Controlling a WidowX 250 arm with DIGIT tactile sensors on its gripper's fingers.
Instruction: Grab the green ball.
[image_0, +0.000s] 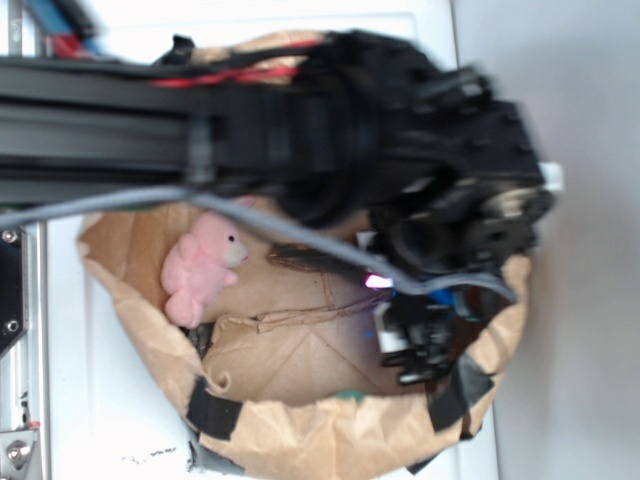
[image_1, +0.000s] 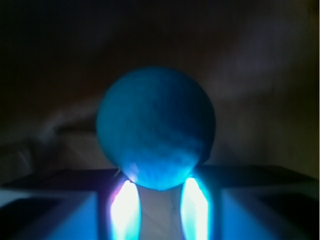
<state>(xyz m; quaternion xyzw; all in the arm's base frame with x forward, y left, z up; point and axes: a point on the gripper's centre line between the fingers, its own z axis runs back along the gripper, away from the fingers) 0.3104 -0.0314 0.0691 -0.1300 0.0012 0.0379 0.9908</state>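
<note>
Reaching down into the paper bag (image_0: 300, 440), pincer (image_0: 425, 345) open.

Brown paper bag (image_0: 300, 430) lies open on white worktop (image_0: 90, 400), rim crumpled, patched with black tape strips (image_0: 212, 410) along near edge and right side. Pink plush animal (image_0: 200, 268) rests inside bag against left wall, dark eye visible, pale snout toward bag's middle. Flattened cardboard-coloured bag floor (image_0: 300, 345) shows creases. Grey cable (image_0: 300, 235) runs across bag opening. Teal-blue ball (image_1: 156, 127) fills wrist view, lit bluish from below, dark surroundings behind it.
</note>
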